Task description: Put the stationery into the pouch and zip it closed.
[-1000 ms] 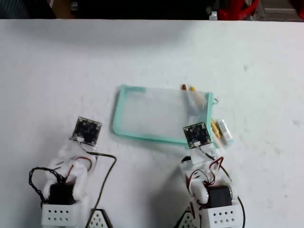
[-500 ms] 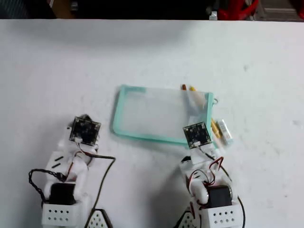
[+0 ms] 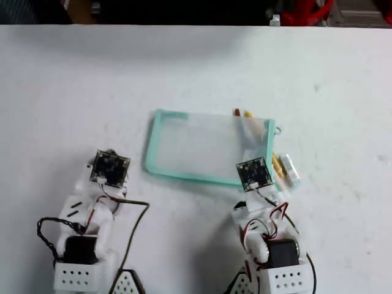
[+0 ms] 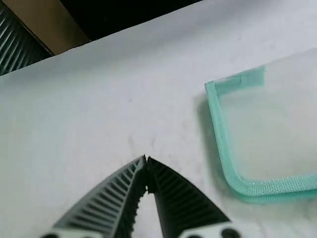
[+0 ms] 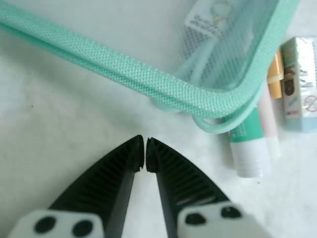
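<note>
At the centre of a white table (image 3: pixel 73 73), seen from above with 12 o'clock at the far edge, a clear pouch (image 3: pixel 202 147) trimmed in mint green lies flat, its long sides running from 9 to 3 o'clock. The stationery sits bunched at its 3 o'clock end. A green-and-white pen (image 5: pixel 247 144) pokes out from under the pouch's rounded corner, touching a pink pen (image 5: pixel 267 124) beside it. An orange stick (image 5: pixel 275 69) and a small printed box (image 5: pixel 299 79) lie just outside the trim. Two coloured tips (image 3: pixel 242 113), one orange and one yellow, jut past the pouch's 12 o'clock edge. A label and a pale green shaft show through the mesh at that same end. Whether the zip is drawn cannot be told. The left gripper (image 4: pixel 146 161) hangs over bare table near the pouch's 8 o'clock corner, apart from the trim, its ribbed fingers pressed together on nothing. The right gripper (image 5: pixel 145 148) sits just short of the pouch's 5 o'clock corner, its black fingers closed tip to tip and likewise empty, near the green-and-white pen without touching it.
</note>
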{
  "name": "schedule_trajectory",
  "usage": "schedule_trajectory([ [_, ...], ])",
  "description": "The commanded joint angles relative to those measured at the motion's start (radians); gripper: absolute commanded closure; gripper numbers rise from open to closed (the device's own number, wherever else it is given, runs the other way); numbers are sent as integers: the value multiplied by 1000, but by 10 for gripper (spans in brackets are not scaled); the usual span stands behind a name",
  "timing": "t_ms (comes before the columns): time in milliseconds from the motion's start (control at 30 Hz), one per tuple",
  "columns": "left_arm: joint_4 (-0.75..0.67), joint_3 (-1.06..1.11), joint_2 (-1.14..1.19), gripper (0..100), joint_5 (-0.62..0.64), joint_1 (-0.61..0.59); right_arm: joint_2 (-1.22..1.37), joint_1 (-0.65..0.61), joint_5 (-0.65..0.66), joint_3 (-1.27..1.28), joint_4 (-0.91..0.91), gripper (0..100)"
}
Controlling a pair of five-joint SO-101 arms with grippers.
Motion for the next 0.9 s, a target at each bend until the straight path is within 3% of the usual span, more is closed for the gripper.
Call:
schedule_trajectory([
  [0, 9, 0, -7, 976, -8, 12, -7, -4, -3, 9, 7, 981],
  [867, 5, -2, -8, 976, -9, -22, -7, -8, -3, 9, 7, 981],
])
